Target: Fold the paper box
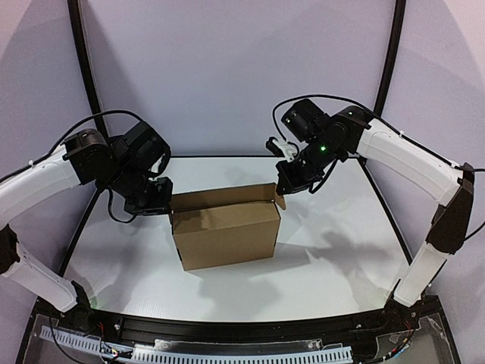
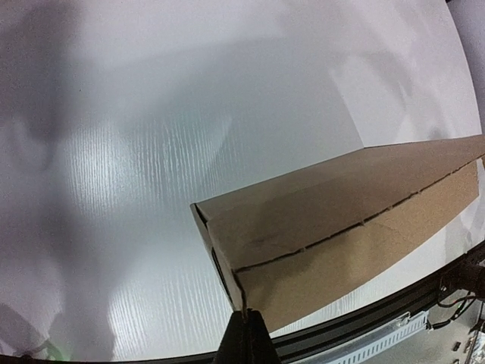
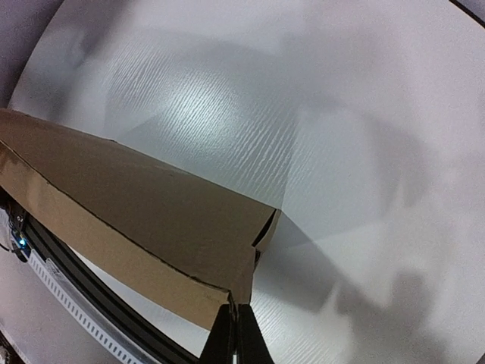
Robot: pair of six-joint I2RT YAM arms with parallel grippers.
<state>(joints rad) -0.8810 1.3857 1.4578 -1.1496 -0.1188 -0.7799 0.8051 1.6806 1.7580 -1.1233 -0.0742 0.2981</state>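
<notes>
Box [image 1: 227, 231] of plain brown cardboard stood near the middle of the table [image 1: 341, 258], its long axis running left to right across the robot's front, and its broad face turned toward the arm bases.

On the left, the left gripper [image 1: 162, 199] sat at the box's far left top corner. Its wrist view showed the fingers pressed together with the corner edge of the cardboard running straight into their tips, so it appeared to be pinching that edge.

On the right, the right gripper [image 1: 282, 188] reached down to the far right top corner, where a small flap [image 1: 279, 199] stuck up. Its fingers were likewise pressed together, with the thin cardboard edge caught between them.

Each arm therefore held one end of the same long top edge, neither nearer than the other. Any coming fold would likely turn on both moving together along that axis.

White and faintly ribbed, the table lay bare all round the box, crossed by soft shadows. A black rail [image 1: 227, 327] ran along its near edge. Behind it hung a pale lilac backdrop [image 1: 227, 76] between dark curved poles.
</notes>
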